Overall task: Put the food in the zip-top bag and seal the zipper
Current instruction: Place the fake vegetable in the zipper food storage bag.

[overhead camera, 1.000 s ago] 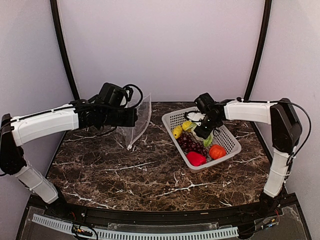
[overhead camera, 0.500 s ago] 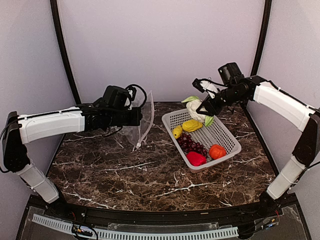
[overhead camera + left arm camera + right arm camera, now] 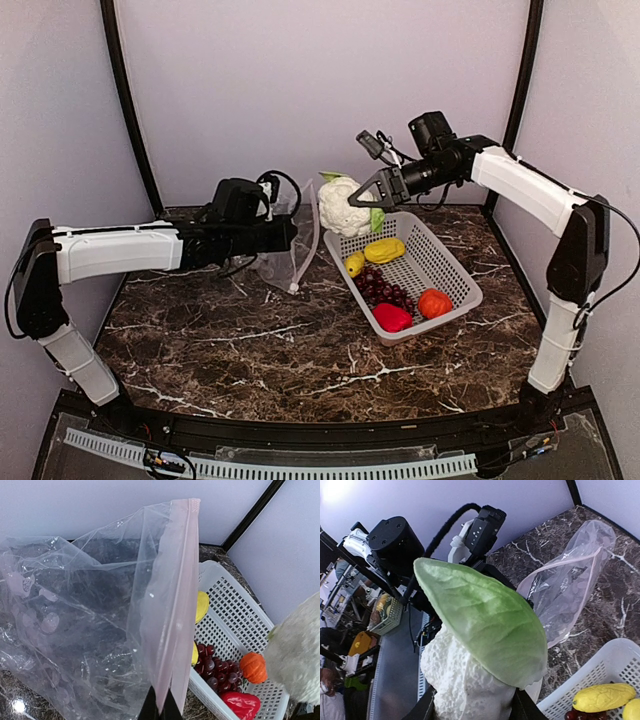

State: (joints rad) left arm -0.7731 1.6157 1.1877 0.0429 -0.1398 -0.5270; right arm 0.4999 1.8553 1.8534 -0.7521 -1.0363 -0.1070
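The cauliflower (image 3: 345,205) is hanging clamped between the right fingers (image 3: 377,191). Just beyond their tips, the zip-top bag (image 3: 90,620) is dangling from the closed left fingers (image 3: 161,711), which are pinching its zipper (image 3: 175,605). Loading is beginning, and the cauliflower probably needs steering into the wide-open mouth next.

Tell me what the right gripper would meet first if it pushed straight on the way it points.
Most likely the zip-top bag that the left gripper holds upright: the right gripper, carrying the cauliflower, points at its zipper edge. Depth is unclear from above, so it could slip past.
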